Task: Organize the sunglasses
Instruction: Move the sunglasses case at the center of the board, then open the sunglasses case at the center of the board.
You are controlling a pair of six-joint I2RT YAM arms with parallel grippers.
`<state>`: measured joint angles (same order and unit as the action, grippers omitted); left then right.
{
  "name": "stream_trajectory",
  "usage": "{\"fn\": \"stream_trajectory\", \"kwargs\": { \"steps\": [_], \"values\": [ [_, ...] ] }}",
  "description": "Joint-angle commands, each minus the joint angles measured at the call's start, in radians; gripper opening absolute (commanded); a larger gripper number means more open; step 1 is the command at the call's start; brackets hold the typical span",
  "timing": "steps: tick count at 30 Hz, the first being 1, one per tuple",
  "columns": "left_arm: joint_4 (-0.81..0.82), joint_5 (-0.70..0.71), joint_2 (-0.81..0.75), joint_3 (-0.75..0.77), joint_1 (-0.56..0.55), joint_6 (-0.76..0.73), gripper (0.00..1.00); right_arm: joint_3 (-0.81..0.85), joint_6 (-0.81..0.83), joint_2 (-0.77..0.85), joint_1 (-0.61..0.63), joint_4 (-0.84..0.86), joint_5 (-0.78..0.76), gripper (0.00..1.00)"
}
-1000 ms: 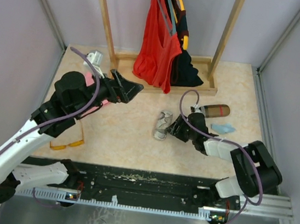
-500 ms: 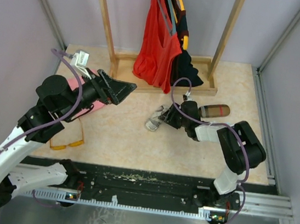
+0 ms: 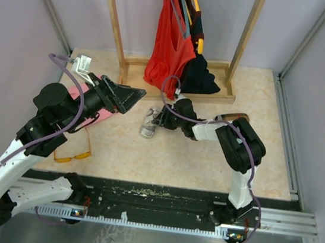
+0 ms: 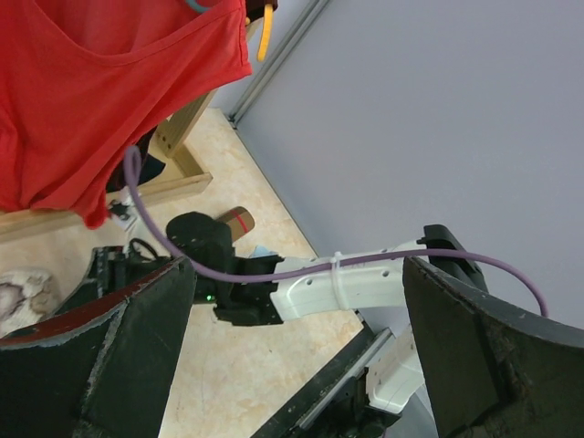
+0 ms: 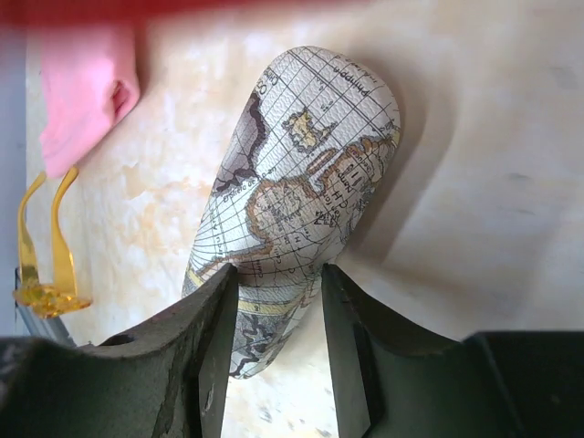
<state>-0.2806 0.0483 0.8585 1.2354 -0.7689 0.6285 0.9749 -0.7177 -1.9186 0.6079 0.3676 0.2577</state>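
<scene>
The map-printed oblong glasses case (image 5: 301,173) was pinched by the right gripper (image 5: 278,274) at the overhead frame's centre. The left gripper (image 4: 298,265) was spread wide. The thin orange-framed sunglasses (image 3: 73,156) were left lying at lower left.

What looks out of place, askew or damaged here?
Nothing is spilled or damaged. The yellow-framed sunglasses lie unfolded and alone near the front left edge of the table, well apart from the map-print case that the right fingers grip mid-table.

Cream-and-brown map-print case (image 5: 301,182); pink cloth (image 5: 87,91); amber-yellow sunglasses (image 3: 72,157); red top (image 3: 171,45); beige marbled table (image 3: 122,152).
</scene>
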Motion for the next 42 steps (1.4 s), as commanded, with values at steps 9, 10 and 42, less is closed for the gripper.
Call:
{"fn": "stream_trajectory", "kwargs": {
  "steps": [9,10,42],
  "values": [
    [0.068,0.021,-0.061,-0.033,-0.002,-0.014,1.00,0.114,0.026,-0.060,0.097,-0.078,-0.008,0.42],
    [0.066,0.024,-0.062,-0.027,-0.002,-0.016,1.00,0.106,0.031,-0.037,0.095,-0.082,-0.013,0.43],
    [0.021,0.111,-0.113,0.016,-0.003,-0.092,1.00,0.058,-0.117,0.389,-0.412,-0.697,-0.787,0.74]
  ]
}}
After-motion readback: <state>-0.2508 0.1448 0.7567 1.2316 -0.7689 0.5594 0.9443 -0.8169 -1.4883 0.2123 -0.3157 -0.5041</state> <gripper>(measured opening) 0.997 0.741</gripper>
